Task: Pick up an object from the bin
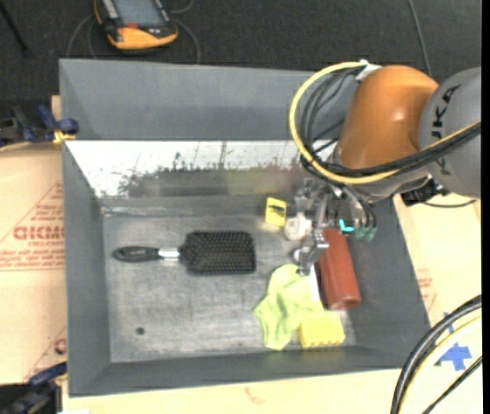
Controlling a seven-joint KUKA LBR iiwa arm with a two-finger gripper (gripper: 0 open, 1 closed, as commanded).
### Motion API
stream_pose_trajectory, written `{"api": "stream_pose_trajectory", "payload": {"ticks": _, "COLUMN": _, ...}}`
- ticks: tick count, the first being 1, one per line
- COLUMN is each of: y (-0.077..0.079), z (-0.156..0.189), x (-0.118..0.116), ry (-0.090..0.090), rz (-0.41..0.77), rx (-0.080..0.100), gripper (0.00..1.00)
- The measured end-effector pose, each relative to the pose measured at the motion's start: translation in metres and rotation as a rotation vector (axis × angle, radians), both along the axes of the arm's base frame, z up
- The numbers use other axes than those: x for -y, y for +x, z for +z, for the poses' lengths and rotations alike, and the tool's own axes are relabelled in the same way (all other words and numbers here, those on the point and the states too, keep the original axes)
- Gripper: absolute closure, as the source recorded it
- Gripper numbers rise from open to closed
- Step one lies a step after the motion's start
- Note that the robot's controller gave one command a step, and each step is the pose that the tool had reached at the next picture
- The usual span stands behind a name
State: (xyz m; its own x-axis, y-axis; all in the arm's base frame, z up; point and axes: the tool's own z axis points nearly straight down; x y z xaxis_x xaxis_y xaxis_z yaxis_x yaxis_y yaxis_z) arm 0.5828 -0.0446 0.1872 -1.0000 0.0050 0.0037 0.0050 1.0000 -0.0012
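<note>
Bin check, 1 view from above. Clock directions are taken from the middle of the bin floor.

- Grey metal bin [141,317]: floor mostly bare on the 7 to 10 o'clock side; the things sit from the middle over to 3 and 5 o'clock.
- Arm [456,128] reaches in from 3 o'clock, with an orange cover [387,115] on the wrist and cables looped round it.
- Black hairbrush [206,253] lies flat just toward 9 o'clock of centre. Its handle points to 9 o'clock.
- Yellow-green cloth [281,310] lies crumpled at 5 o'clock.
- Red-brown bar [340,274] lies at 3 o'clock near the bin wall, its long side running roughly 12 to 6.
- Yellow sponge [321,331] sits at 4 to 5 o'clock, touching the cloth's lower right edge, just below the bar.
- Gripper [308,255] is low at 3 o'clock, over the cloth's upper edge, with the bar just beside it on the wall side. I cannot tell whether it is apart, together or clamped on anything.
- 1 small yellow piece [274,212] lies at 1 o'clock.
- 1 small white piece [295,227] lies just beside the yellow piece, close to the gripper body.
</note>
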Motion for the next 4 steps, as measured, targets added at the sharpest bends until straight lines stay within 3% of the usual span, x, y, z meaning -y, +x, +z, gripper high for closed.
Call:
{"api": "stream_pose_trajectory", "payload": {"ticks": 1, "y": 0.002, "z": 0.005, "x": 0.0, "ry": -0.001, "rz": 0.001, "rx": 0.008, "gripper": 0.0}}
{"api": "stream_pose_trajectory", "payload": {"ticks": 2, "y": 0.003, "z": -0.022, "x": 0.009, "ry": -0.001, "rz": 0.09, "rx": 0.013, "gripper": 0.0}}
{"api": "stream_pose_trajectory", "payload": {"ticks": 3, "y": 0.003, "z": -0.113, "x": 0.013, "ry": -0.001, "rz": 0.239, "rx": 0.011, "gripper": 1.0}}
{"api": "stream_pose_trajectory", "payload": {"ticks": 4, "y": 0.003, "z": -0.113, "x": 0.013, "ry": -0.001, "rz": 0.239, "rx": 0.011, "gripper": 1.0}}
